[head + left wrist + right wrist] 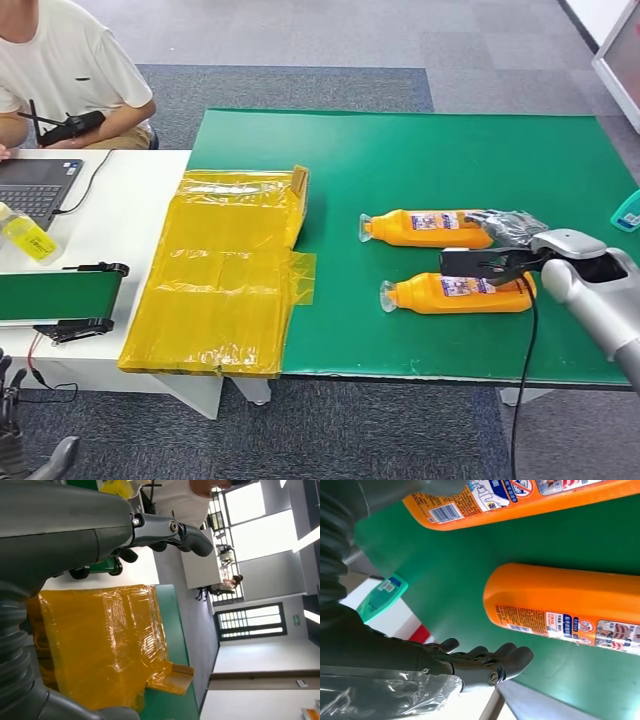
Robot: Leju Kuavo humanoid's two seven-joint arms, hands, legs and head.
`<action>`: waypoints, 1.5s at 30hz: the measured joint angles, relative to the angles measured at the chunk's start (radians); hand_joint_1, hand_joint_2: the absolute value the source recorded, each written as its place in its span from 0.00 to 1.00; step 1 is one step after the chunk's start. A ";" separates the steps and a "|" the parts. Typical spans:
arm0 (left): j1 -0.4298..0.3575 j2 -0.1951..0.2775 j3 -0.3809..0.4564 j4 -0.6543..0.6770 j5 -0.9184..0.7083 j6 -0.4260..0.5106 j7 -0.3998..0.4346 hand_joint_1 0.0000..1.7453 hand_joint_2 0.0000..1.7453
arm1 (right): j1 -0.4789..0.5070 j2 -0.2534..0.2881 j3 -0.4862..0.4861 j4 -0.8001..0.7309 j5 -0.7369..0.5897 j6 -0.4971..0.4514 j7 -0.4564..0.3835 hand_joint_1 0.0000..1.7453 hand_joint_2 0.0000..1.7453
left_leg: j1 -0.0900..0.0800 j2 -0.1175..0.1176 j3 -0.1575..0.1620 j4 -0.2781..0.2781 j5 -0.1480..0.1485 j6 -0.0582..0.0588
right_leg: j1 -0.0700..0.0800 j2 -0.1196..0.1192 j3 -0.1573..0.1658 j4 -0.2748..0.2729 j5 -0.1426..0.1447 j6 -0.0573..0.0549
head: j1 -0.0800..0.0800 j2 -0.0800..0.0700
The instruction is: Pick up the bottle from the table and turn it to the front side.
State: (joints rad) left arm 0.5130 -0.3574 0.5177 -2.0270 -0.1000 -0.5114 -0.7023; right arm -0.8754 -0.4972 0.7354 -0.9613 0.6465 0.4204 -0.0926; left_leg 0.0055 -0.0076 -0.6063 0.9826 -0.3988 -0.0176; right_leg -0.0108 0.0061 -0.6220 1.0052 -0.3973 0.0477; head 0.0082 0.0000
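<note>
1. On the green table (453,150), two orange bottles lie on their sides, caps pointing left: the far bottle (426,228) and the near bottle (453,293), close but apart
2. Reaching in from the right, the right hand (490,263) hovers between them at their base ends, fingers apart and holding nothing, probably lining up a grasp on the near bottle
3. Both show small-print labels with a barcode, so these look like back sides; the writing is too small to read
4. Low at the near left, the left hand (166,532) hangs idle, fingers loosely apart, beside the yellow plastic-wrapped box (226,270)
</note>
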 joint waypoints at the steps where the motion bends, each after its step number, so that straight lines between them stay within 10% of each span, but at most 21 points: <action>1: 0.000 0.000 0.002 0.002 0.005 0.001 0.000 0.00 1.00 | -0.014 0.000 0.010 0.007 -0.030 0.022 0.006 0.00 1.00 | 0.000 0.000 0.000 0.000 0.000 0.000 | 0.000 0.000 0.000 0.000 0.000 0.000 | 0.000 0.000; 9: -0.002 0.000 0.035 0.025 0.040 -0.028 0.000 0.00 1.00 | -0.098 -0.075 0.104 -0.008 -0.313 0.177 0.094 0.00 1.00 | -0.001 0.000 0.000 0.000 -0.001 0.001 | -0.001 0.000 -0.001 0.000 0.000 0.001 | 0.000 0.000; 45: -0.009 0.000 0.073 0.054 0.071 -0.052 0.000 0.00 1.00 | -0.053 -0.211 0.332 -0.015 -0.458 0.043 0.117 0.00 1.00 | -0.001 0.000 0.000 0.000 -0.002 0.001 | -0.001 0.000 -0.001 0.000 0.000 0.001 | 0.000 0.000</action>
State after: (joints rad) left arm 0.5044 -0.3574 0.5905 -1.9730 -0.0291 -0.5638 -0.7023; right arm -0.9288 -0.7079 1.0679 -0.9761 0.1890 0.4630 0.0244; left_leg 0.0046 -0.0075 -0.6065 0.9829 -0.4010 -0.0164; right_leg -0.0116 0.0061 -0.6229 1.0049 -0.3977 0.0486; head 0.0083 0.0000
